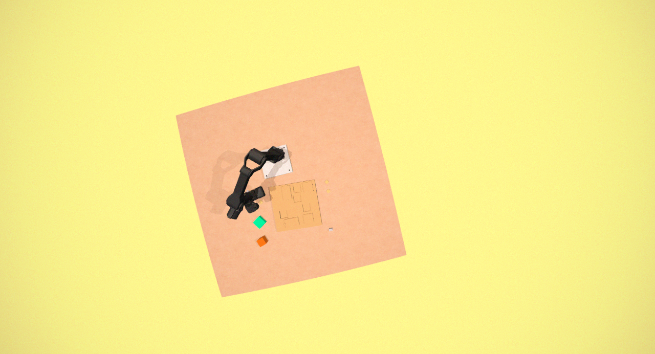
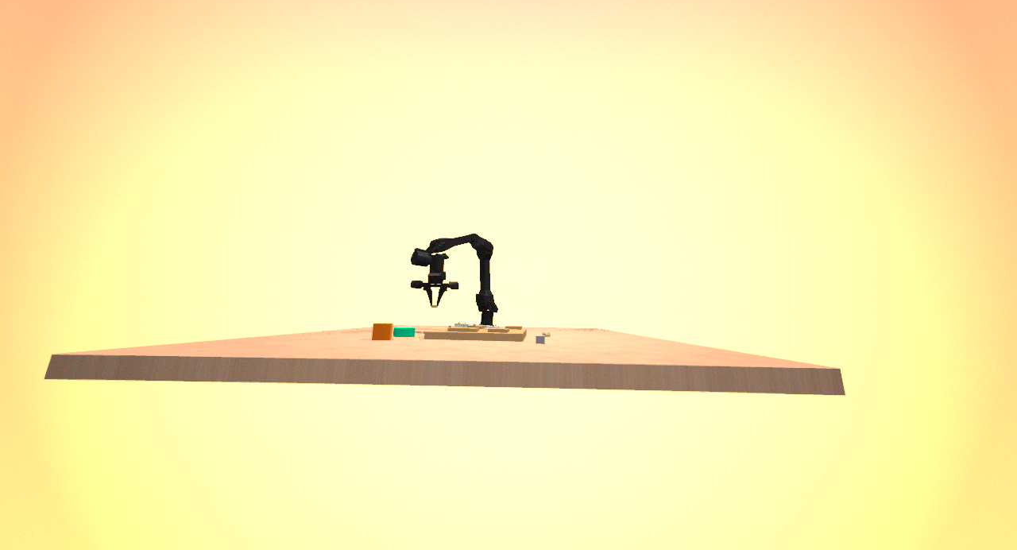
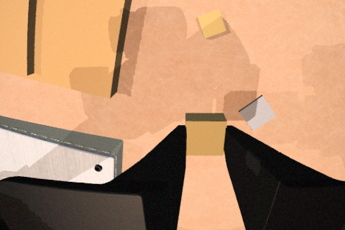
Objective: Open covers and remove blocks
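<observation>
My gripper is shut on a small yellow block, held above the table left of the puzzle board. Another small yellow block and a grey block lie on the table below. A green block and an orange block stand left of the board. Two small yellow blocks and a light grey block lie to its right. The covers have the board's colour; their exact positions are too small to tell.
The white base plate of the arm is just behind the board. The arm bends out over the left side of the table. The table's left edge runs beyond the arm.
</observation>
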`<state>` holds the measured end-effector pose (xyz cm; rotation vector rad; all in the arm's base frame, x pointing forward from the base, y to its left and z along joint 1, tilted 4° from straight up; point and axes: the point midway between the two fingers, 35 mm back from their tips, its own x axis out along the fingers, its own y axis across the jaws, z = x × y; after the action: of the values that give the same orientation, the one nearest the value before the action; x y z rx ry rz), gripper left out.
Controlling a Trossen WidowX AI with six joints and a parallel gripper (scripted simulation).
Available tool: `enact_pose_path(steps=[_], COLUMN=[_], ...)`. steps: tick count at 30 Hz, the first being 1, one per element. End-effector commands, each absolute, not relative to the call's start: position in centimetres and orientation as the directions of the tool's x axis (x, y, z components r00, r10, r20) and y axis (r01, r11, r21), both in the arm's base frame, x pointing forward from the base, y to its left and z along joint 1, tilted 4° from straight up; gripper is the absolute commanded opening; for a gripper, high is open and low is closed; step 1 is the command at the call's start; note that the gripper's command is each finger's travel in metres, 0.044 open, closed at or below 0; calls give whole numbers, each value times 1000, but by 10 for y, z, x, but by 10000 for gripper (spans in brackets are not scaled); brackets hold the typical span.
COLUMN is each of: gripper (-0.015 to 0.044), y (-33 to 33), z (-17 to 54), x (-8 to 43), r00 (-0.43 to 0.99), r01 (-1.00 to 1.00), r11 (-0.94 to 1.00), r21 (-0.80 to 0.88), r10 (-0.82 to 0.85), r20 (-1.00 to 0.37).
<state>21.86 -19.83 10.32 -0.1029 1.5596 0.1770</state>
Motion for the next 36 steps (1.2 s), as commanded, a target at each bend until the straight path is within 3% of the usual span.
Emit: enact_pose_path(steps=[1, 36], gripper=[80, 80], y=[-198, -198], z=[97, 39], x=[217, 219], r00=[0, 0], r01=[-182, -182], r11=[982, 982], r21=[45, 45], r10=[46, 46], r20=[-999, -999])
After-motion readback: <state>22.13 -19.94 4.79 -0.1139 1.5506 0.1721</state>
